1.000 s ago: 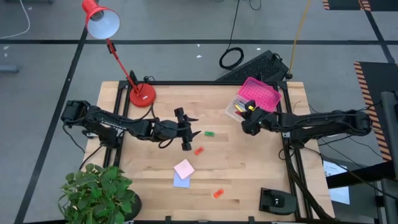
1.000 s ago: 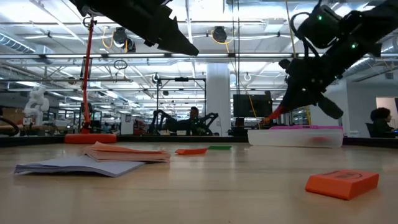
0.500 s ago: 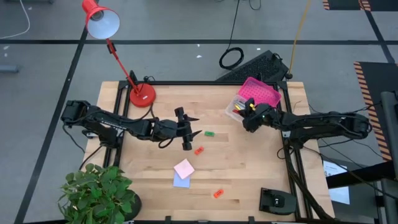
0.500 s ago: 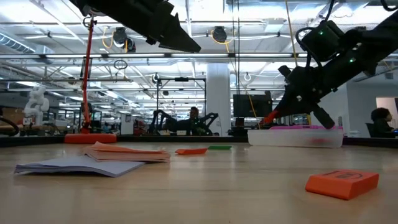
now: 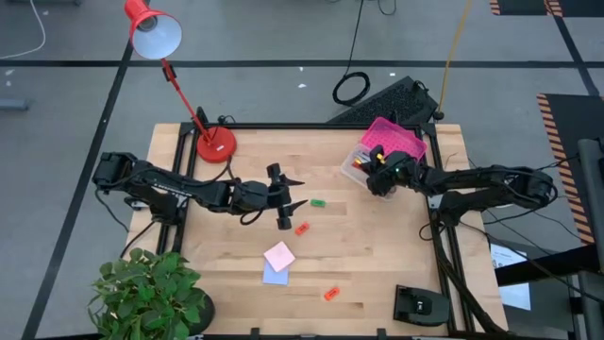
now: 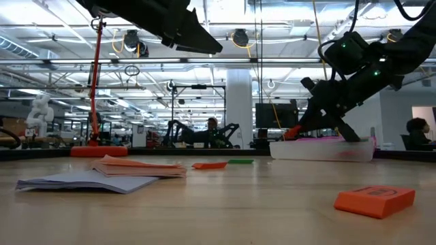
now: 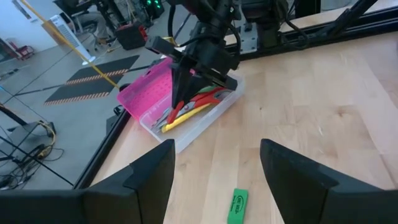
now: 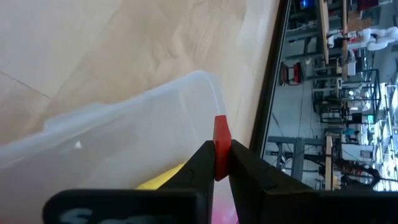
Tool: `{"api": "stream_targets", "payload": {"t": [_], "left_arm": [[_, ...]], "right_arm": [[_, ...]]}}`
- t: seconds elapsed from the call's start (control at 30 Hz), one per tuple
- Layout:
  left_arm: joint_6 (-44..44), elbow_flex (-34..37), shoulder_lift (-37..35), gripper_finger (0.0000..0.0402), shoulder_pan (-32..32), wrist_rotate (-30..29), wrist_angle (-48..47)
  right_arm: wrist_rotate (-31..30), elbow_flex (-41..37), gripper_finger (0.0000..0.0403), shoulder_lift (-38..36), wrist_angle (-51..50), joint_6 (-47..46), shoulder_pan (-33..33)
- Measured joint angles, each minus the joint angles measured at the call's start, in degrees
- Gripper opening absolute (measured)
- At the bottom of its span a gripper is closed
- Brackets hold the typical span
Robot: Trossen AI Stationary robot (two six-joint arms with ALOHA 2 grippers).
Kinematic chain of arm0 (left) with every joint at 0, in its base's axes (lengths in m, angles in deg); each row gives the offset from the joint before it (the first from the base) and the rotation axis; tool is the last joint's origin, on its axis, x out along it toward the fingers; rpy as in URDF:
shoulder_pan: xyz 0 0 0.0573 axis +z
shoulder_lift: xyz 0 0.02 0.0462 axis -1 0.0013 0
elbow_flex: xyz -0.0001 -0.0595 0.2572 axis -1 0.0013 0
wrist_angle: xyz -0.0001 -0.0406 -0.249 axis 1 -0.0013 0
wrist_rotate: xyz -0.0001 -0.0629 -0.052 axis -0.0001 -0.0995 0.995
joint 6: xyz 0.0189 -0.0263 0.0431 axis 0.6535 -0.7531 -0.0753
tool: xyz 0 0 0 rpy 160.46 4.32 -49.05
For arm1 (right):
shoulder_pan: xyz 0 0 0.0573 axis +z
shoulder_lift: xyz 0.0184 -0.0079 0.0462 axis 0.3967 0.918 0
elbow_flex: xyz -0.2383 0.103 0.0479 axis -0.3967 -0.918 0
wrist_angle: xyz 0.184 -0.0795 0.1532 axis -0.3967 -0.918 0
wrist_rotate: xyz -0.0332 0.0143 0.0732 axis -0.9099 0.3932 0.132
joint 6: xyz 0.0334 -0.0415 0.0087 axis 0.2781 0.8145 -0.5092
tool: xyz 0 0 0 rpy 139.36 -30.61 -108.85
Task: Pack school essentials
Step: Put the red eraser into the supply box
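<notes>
One small red eraser (image 8: 221, 148) sits pinched between the fingers of the right gripper (image 5: 380, 176), and what matters for the coming move is that it hangs directly over the open clear plastic box (image 5: 357, 168) at the table's far right corner, nose tilted down into it. From where I stand, the drop looks like a matter of simply letting go; the box lies straight below the fingertips, its pink perforated lid (image 5: 394, 142) folded back behind.

Inside the box the left wrist view shows red scissor handles and a yellow pen (image 7: 185, 116) lying lengthwise along its long side; I cannot count the contents exactly.

Out on the wooden table (image 5: 377, 264) I count one green eraser (image 5: 318, 202), two orange-red erasers, one near the middle (image 5: 302, 228) and one toward the front edge (image 5: 330, 294), and two square sticky-note pads, the pink one (image 5: 279, 255) overlapping the lavender one (image 5: 274, 275).

Spread wide and empty, the left gripper (image 5: 294, 202) hovers above the table's middle, just beside the green eraser and clearly the nearer arm for all the loose pieces.
</notes>
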Motion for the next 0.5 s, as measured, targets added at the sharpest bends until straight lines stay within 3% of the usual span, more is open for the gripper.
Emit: {"api": "stream_targets", "payload": {"t": [0.33,0.5], "left_arm": [[0.02,0.02,0.00,0.0237,0.00,0.01,-0.02],[0.02,0.02,0.00,0.0237,0.00,0.01,-0.02]], "right_arm": [[0.75,-0.07,0.0032,0.07,0.28,-0.37,0.02],[0.68,-0.14,0.0058,0.09,1.19,-0.36,0.04]]}}
